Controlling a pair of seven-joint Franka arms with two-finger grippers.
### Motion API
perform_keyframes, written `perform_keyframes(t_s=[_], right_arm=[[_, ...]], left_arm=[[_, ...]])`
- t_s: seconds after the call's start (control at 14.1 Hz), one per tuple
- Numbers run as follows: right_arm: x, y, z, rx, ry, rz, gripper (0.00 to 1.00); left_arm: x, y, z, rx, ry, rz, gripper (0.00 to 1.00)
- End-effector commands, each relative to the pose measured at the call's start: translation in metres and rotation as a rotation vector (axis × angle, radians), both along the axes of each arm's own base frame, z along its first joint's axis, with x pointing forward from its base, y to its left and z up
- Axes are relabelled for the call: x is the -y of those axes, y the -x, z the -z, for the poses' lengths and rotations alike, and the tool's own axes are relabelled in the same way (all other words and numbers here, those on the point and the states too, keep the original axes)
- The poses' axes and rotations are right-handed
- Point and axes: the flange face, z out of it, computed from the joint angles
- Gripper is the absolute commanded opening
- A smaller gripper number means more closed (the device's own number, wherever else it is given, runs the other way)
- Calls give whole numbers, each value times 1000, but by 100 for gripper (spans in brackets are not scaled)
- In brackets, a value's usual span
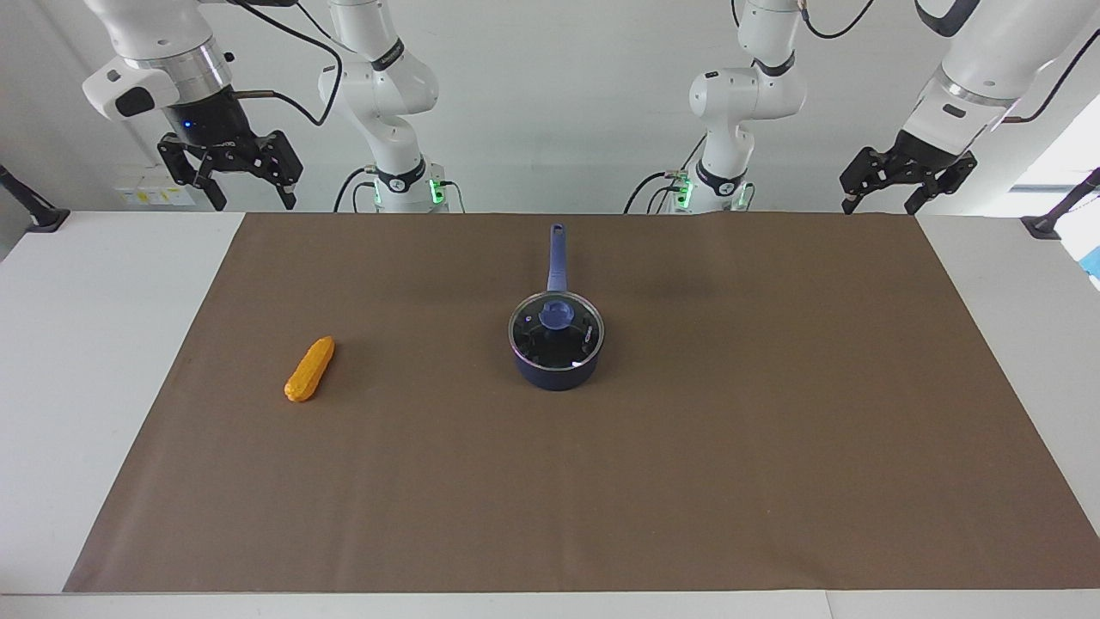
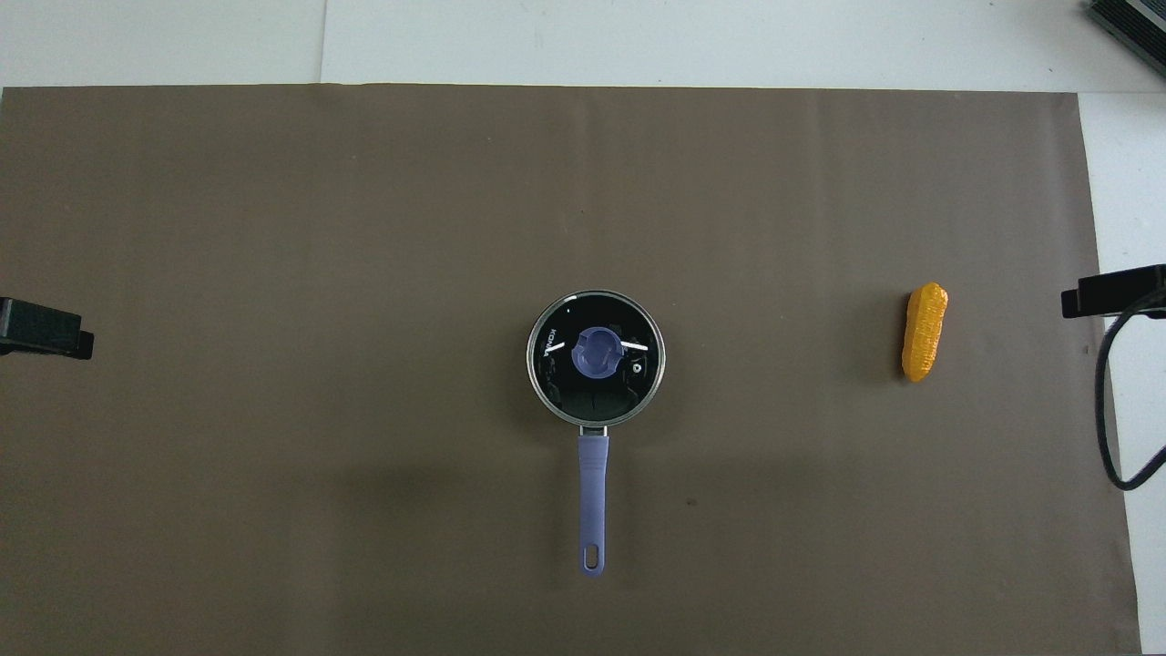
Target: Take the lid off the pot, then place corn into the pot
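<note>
The dark blue pot (image 1: 557,375) stands in the middle of the brown mat, its long handle (image 2: 592,487) pointing toward the robots. The glass lid (image 1: 534,337) with its blue knob (image 2: 597,354) sits on the pot and closes it. The orange-yellow corn (image 1: 310,369) lies on the mat toward the right arm's end, apart from the pot; it also shows in the overhead view (image 2: 924,332). My right gripper (image 1: 251,198) hangs open and empty, raised at the right arm's end. My left gripper (image 1: 880,203) hangs open and empty, raised at the left arm's end.
The brown mat (image 1: 773,430) covers most of the white table (image 1: 77,344). Black clamps (image 1: 39,217) sit at the table's corners nearest the robots. A dark part with a cable (image 2: 1113,292) juts in at the overhead view's edge by the corn.
</note>
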Motion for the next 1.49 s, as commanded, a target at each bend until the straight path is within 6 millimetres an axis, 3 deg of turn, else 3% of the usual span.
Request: perform_keyframes(t_s=[0.0,0.5,0.85,1.42], right_arm=[[-2,-1,-1,3,0,12,100],[-2,-1,-1,3,0,12,100],[-2,-1,-1,3,0,12,100],[2,0,-1,2,0,15,100]], left_arm=[[19,1,14,-5,-11,43,100],[84,-9,62,36,-7,83,100],[126,-15,84,48,-6,56,100],[215,-15,123,66,-1,6,100]])
